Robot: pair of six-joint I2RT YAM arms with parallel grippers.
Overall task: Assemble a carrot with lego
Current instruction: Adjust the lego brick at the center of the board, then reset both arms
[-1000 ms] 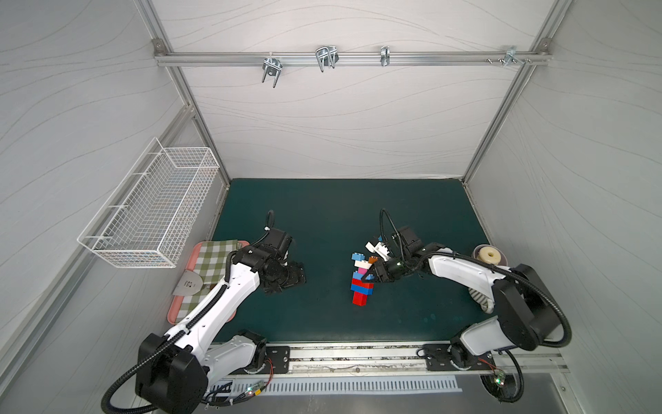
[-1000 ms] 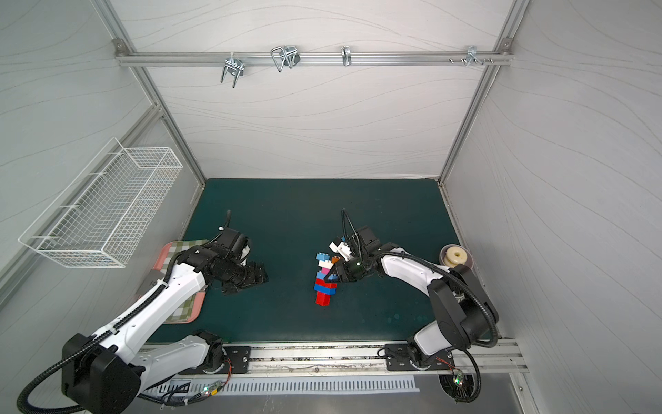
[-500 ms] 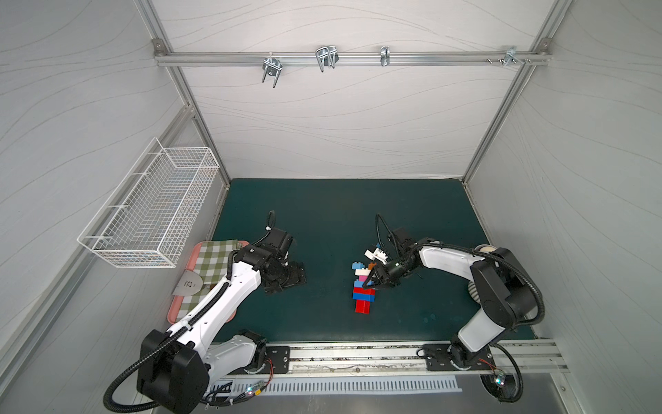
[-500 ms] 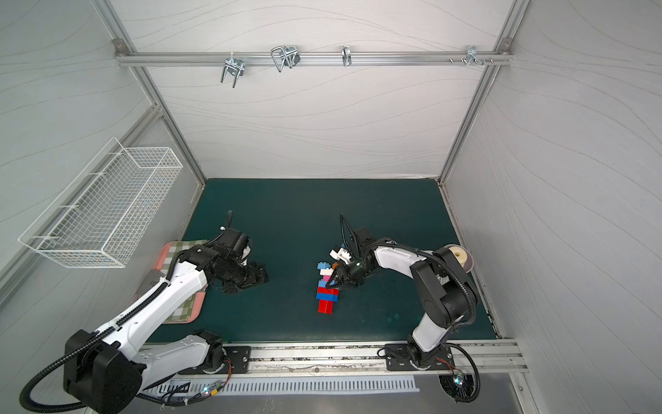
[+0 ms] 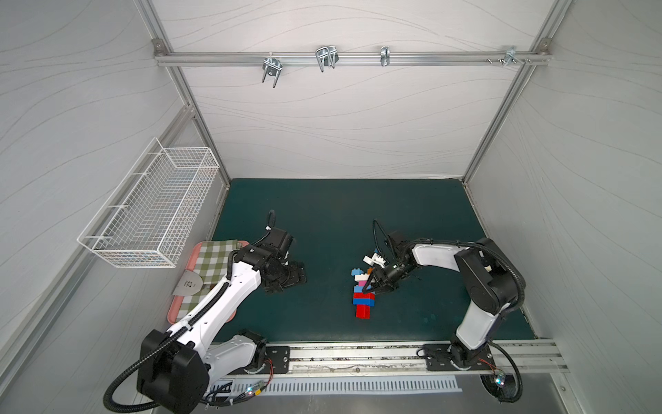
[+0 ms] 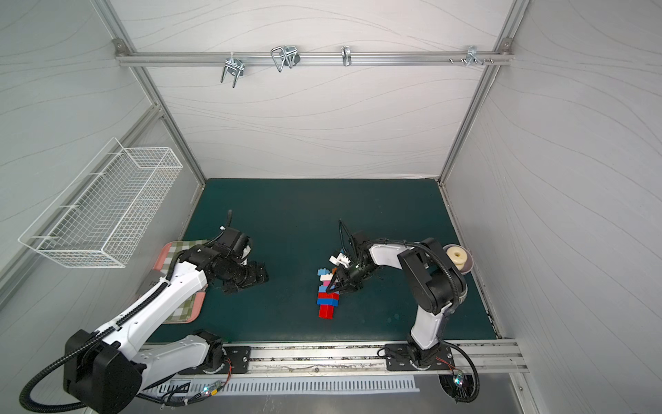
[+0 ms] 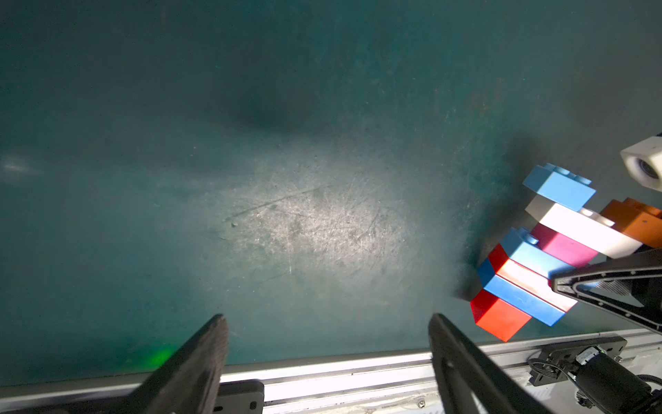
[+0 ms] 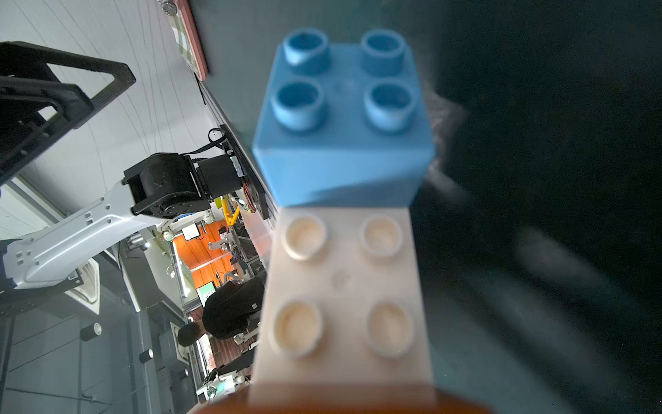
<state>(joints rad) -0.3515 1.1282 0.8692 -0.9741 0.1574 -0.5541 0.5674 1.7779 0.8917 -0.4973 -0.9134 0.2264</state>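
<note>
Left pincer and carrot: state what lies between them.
Only bare green mat separates the left pincer from the carrot, shown in both top views.

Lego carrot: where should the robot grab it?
Probably across the lego carrot at its wide red and blue middle layers, coming from the right arm's side: those long flat sides suit two fingers, while the red tip is narrow and the prongs uneven.

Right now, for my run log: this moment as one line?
left gripper: open, empty | right gripper: shut on carrot | carrot: over mat, red tip toward rail
</note>
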